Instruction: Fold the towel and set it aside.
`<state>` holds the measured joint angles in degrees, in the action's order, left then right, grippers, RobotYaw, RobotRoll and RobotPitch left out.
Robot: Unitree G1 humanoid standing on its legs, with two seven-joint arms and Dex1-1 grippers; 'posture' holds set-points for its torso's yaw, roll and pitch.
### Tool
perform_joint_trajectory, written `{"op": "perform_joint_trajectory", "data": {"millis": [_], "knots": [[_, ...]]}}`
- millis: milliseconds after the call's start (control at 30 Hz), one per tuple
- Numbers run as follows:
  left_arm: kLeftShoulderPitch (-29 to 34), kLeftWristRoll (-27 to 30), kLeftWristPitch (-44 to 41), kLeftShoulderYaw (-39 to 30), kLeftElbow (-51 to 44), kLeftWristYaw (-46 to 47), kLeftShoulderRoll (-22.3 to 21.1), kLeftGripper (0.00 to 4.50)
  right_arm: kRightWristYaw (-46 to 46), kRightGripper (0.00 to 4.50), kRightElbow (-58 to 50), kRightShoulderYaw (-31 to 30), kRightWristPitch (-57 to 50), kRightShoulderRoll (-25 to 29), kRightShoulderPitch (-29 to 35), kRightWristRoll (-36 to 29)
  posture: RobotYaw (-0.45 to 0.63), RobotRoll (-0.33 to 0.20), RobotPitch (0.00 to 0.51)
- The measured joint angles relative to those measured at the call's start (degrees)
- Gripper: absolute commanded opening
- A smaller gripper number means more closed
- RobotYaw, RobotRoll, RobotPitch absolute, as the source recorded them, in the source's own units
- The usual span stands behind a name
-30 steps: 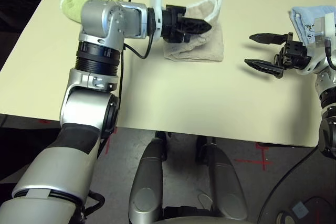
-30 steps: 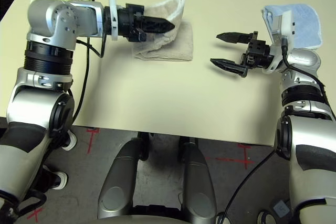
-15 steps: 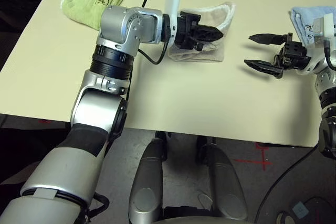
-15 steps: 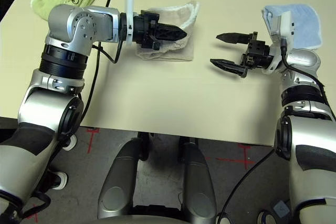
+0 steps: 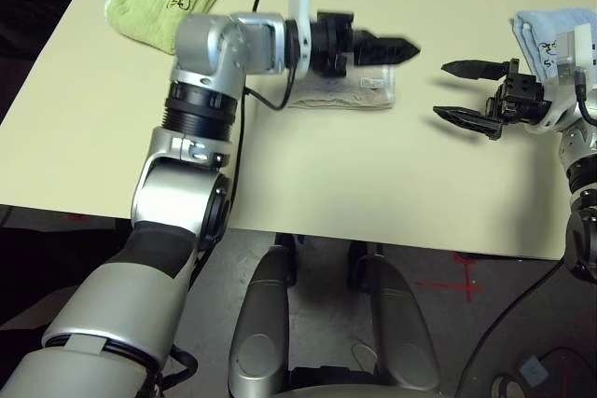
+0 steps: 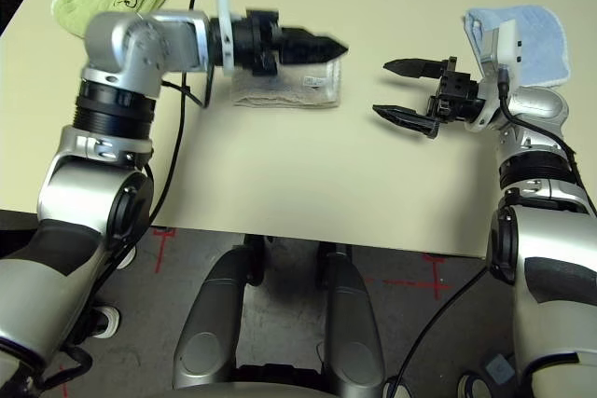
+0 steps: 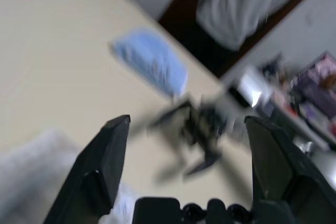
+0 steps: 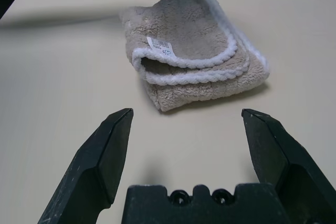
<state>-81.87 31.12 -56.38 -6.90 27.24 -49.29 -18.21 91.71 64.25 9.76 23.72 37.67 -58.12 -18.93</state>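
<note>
The left pincer (image 7: 186, 145) has let go and lifted off the towel (image 8: 194, 51), now folded flat

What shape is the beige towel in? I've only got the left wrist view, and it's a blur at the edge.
Observer: The towel lies folded in layers on the table, its white-edged open side facing the right gripper.
Operator: Is anything gripping it?
Observer: No. The left gripper hangs over it with its jaws open and nothing between them.
Operator: Any spot to set it aside?
Observer: A green towel lies folded at the table's far left corner, with bare table beside it.
</note>
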Motion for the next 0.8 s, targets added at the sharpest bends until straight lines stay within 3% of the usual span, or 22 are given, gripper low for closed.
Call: {"op": "perform_joint_trajectory", "data": {"millis": [100,200,267,367,533,700,800], "knots": [[4.40,-2.98,8.50,2.67,-0.35,-6.13,-6.50,4.46,0.13,4.50,-0.30,-0.01,-0.97,-0.61,-0.20,-0.43,0.16,0.000,0.353],[10.87,-8.75,24.74,7.26,1.57,-15.87,-12.53,4.46,0.23,4.50,-1.28,-0.04,-3.02,-1.20,-0.89,-1.19,0.16,0.000,0.353],[13.29,-11.25,34.17,8.91,4.26,-21.90,-14.49,4.46,0.23,4.50,-2.02,-0.11,-4.22,-1.76,-1.69,-1.84,0.16,0.000,0.356],[15.26,-12.05,44.89,8.96,8.56,-29.69,-15.82,4.50,0.23,3.96,-3.63,-0.63,-5.94,-2.45,-2.67,-2.53,0.15,0.000,0.357],[15.57,-12.65,57.43,8.22,15.91,-36.43,-15.39,4.50,0.23,2.10,-4.74,-1.88,-7.67,-2.48,-3.18,-2.96,0.14,0.000,0.357],[15.00,-13.61,64.59,7.90,22.59,-39.38,-14.17,4.50,0.23,0.20,-5.77,-2.45,-8.39,-2.71,-3.35,-3.18,0.13,0.000,0.355],[14.39,-14.18,67.84,7.47,25.21,-40.57,-13.85,4.50,0.23,0.05,-6.05,-2.67,-8.79,-2.88,-3.36,-3.68,0.13,0.000,0.353]]}}
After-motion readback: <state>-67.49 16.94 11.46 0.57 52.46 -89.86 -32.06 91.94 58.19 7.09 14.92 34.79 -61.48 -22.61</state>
